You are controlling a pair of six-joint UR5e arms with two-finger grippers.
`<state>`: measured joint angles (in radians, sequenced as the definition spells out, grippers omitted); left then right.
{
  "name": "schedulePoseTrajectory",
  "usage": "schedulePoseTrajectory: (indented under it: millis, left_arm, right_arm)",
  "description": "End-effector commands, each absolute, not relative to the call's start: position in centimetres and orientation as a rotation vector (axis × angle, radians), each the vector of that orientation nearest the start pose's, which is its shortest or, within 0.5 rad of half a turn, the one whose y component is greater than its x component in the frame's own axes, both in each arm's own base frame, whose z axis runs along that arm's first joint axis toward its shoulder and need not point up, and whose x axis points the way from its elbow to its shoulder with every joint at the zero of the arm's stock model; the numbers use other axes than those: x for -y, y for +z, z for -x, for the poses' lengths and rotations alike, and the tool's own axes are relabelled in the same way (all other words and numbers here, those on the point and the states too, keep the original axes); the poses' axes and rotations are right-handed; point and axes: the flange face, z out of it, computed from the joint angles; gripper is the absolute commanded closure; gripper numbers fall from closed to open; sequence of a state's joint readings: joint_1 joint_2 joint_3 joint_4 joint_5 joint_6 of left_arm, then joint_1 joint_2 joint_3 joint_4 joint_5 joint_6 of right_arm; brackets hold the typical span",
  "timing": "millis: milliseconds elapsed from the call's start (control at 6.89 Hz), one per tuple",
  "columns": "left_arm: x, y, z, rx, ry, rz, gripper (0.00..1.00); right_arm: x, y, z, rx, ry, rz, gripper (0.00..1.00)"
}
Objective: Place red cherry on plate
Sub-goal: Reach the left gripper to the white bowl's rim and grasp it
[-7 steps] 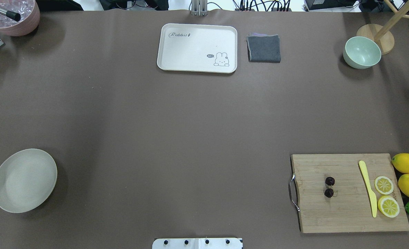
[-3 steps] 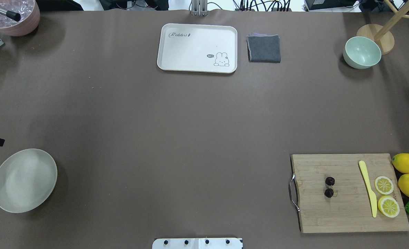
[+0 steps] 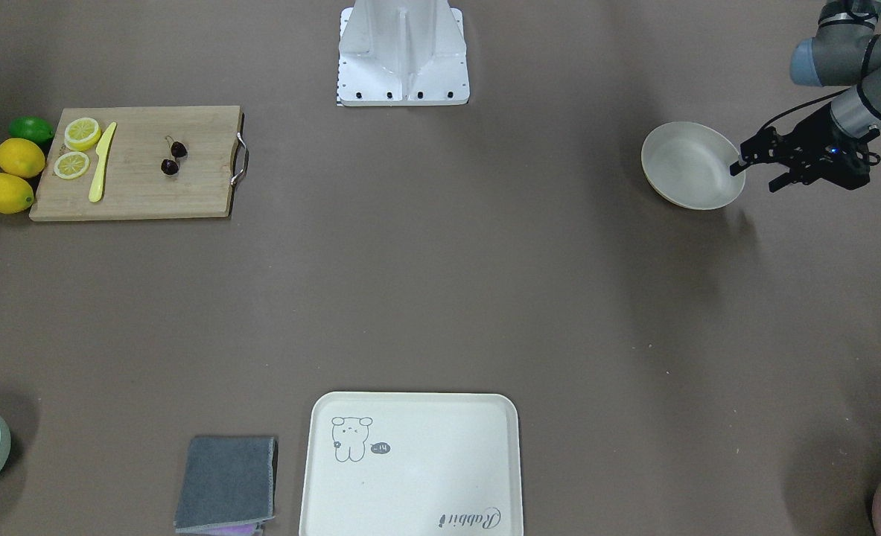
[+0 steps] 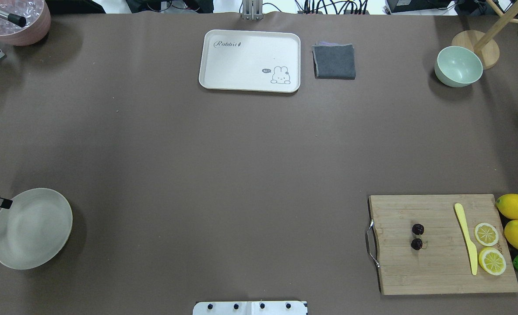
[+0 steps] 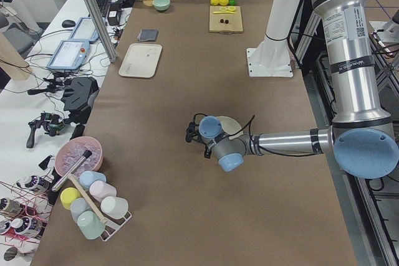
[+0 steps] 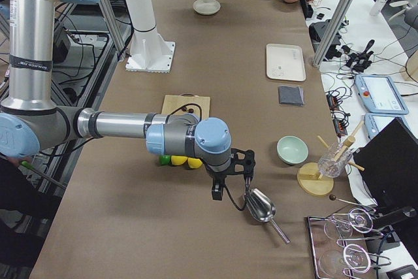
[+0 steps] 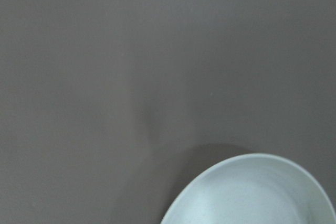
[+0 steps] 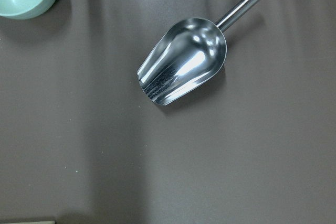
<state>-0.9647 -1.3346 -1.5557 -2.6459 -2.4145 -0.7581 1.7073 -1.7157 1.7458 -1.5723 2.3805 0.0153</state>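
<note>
Lying on the wooden cutting board (image 4: 442, 262), between its metal handle and a yellow knife (image 4: 466, 238), the red cherry (image 4: 417, 236) has nothing touching it. Clear across the surface (image 4: 241, 166), the left gripper (image 3: 755, 177) hangs at the outer rim of the plate (image 4: 31, 228), jaws spread and empty, well apart from the fruit. The right gripper (image 6: 230, 187) hovers above a steel scoop (image 8: 184, 61) beyond the lemons (image 4: 516, 207); its jaws are spread.
</note>
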Motion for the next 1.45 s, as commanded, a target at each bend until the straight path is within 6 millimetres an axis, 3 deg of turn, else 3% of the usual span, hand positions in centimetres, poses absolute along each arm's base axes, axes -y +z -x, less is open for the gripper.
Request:
schedulePoseTrajectory:
  millis: [0, 145, 290, 435, 580, 725, 1305]
  left_arm:
    - [35.3, 65.3, -19.1, -1.101, 0.244, -0.078, 0.11]
    - [35.5, 65.3, -19.7, -1.102, 0.254, -0.075, 0.20]
    - [35.6, 65.4, -19.8, -1.101, 0.254, -0.074, 0.38]
    - [35.6, 65.4, -19.8, -1.100, 0.260, -0.077, 0.50]
    - [35.7, 65.5, -19.9, -1.100, 0.265, -0.080, 0.71]
    - [35.7, 65.5, -19.9, -1.100, 0.265, -0.080, 1.00]
    - [35.4, 64.1, -19.0, -1.185, 0.295, -0.053, 1.00]
  right_arm:
    - [42.0, 63.7, -11.9, 0.807, 0.132, -0.075, 0.00]
    - [42.0, 63.8, -11.9, 0.806, 0.132, -0.075, 0.00]
    - [42.0, 63.8, -11.9, 0.806, 0.132, -0.075, 0.00]
    - [42.0, 63.8, -11.9, 0.806, 0.132, -0.075, 0.00]
    - [41.9, 63.8, -11.9, 0.806, 0.133, -0.074, 0.00]
    - [41.7, 64.0, -11.9, 0.806, 0.134, -0.071, 0.00]
    - [41.7, 63.9, -11.9, 0.807, 0.131, -0.076, 0.00]
